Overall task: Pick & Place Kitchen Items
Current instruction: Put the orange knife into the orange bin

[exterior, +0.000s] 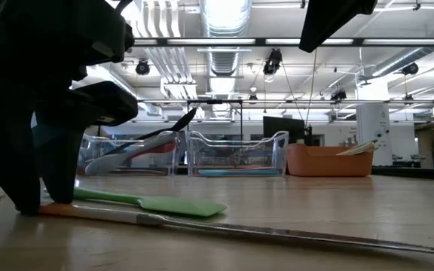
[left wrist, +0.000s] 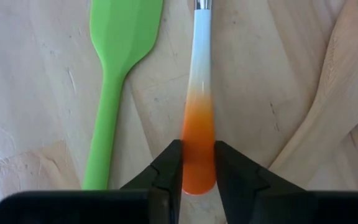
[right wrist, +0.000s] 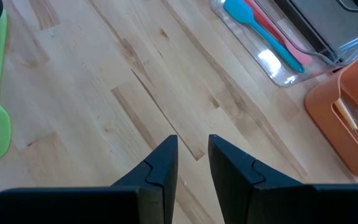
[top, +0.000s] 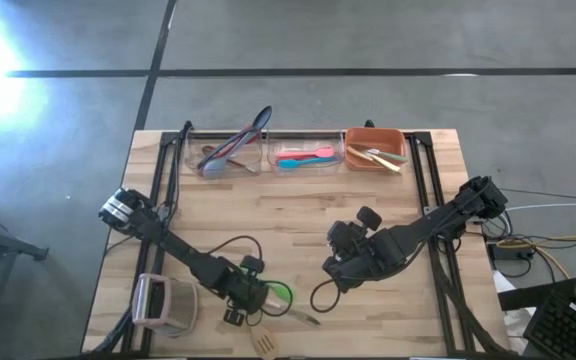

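My left gripper (left wrist: 197, 180) is down on the table near its near edge (top: 236, 303), shut on an orange-and-white-handled utensil (left wrist: 199, 93) with a metal shaft (exterior: 292, 235). Beside it lies a green spatula (left wrist: 120, 62), flat on the wood (exterior: 157, 202). On the utensil's other side lies a wooden utensil (left wrist: 328, 112). My right gripper (right wrist: 193, 155) hovers over bare table at mid-table (top: 334, 267), fingers a narrow gap apart, holding nothing. More utensils lie in the bins at the far edge. My left gripper pinches the orange free end of the utensil's handle (left wrist: 198, 158) between its two fingers (left wrist: 169, 168), one on each side. The fingers come from above, pointing down, astride the handle. The utensil lies flat on the table (exterior: 126, 216).
Along the far edge stand two clear bins (top: 226, 158) (top: 306, 157) and an orange bin (top: 374, 150), all holding utensils. A boxy pinkish-white handled object (top: 163, 303) sits near the left gripper. Bare wood lies between the arms and the bins.
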You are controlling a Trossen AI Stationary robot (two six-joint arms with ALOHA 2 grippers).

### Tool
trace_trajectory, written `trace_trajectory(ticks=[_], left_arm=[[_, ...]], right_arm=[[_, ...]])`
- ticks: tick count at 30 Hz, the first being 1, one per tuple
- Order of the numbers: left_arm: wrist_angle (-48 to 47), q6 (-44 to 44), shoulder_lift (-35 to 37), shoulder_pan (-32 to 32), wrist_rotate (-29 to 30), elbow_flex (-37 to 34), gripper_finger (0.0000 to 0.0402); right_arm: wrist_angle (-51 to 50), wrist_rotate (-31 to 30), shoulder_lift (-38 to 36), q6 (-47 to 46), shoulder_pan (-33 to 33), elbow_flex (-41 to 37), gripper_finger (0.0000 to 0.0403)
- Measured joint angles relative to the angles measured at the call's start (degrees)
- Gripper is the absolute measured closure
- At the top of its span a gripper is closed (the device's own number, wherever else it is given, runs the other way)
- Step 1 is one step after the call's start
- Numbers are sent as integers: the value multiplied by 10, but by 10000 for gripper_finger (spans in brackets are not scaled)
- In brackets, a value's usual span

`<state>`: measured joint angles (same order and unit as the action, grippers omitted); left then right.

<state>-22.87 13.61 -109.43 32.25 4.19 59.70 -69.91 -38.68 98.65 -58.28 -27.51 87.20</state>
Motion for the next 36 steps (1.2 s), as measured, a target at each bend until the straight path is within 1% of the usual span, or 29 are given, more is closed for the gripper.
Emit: trace_trajectory(ticks=[9, 12, 13, 15, 18, 20, 22, 28, 33, 36], left_arm=[[0, 0, 0, -2, -1, 0, 328], [0, 0, 0, -3, -1, 0, 329], [-1, 0, 0, -3, -1, 0, 329], [-1, 0, 0, -5, -2, 0, 329], [-1, 0, 0, -7, -2, 0, 329], [-1, 0, 0, -8, -2, 0, 329], [-1, 0, 0, -8, -2, 0, 329], [-1, -1, 0, -9, -3, 0, 329], [-1, -1, 0, -10, -4, 0, 329], [-1, -1, 0, -11, -7, 0, 329]], right_arm=[[4, 0, 0, -2, 0, 0, 321], [41, 13, 0, 17, 0, 0, 321], [72, 18, 0, 35, -1, -1, 321], [171, 33, 0, 100, -6, -12, 321], [351, 93, 8, 212, -19, -39, 321], [432, 129, 19, 246, -24, -51, 321], [472, 143, 34, 251, -29, -54, 321], [490, 153, 100, 231, -50, -44, 321], [495, 152, 162, 218, -81, -3, 321], [489, 139, 205, 213, -91, 33, 321]])
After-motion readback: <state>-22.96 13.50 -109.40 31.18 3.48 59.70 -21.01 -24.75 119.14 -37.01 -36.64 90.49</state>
